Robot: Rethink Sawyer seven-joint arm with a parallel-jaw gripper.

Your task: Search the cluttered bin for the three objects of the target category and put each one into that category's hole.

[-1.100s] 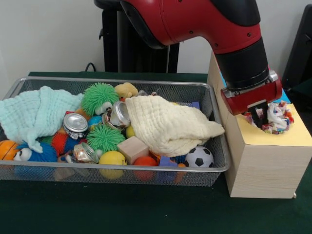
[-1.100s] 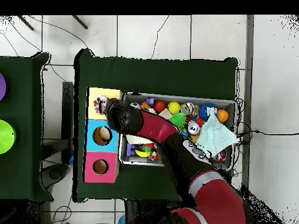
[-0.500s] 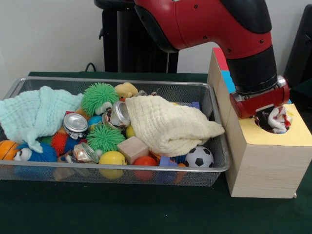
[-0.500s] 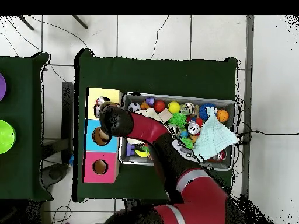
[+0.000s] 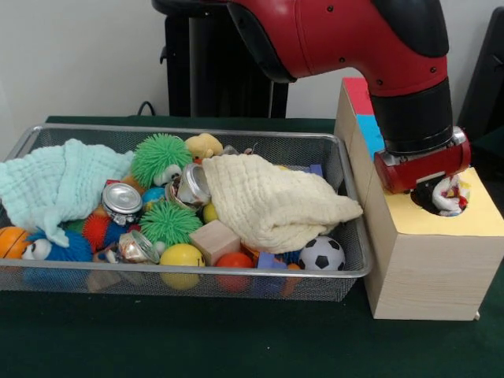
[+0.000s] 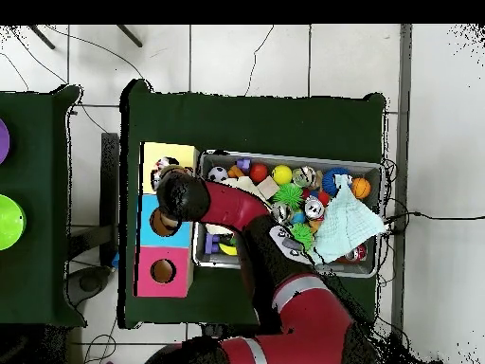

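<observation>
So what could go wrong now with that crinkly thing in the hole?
The crinkly wrapper sits bunched in the yellow hole, part of it above the rim, so it might snag there instead of dropping. The arm's red wrist hangs right over it and could drag it back out. The gripper itself is only partly hidden.

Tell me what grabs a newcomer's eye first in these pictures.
The big red arm comes first, reaching down from the top over the yellow end of the wooden box, where a crumpled wrapper sits in the hole. Next comes the wire bin beside the box, crammed with toys, with a cream cloth heaped at its box end and a mint cloth at the other.
</observation>
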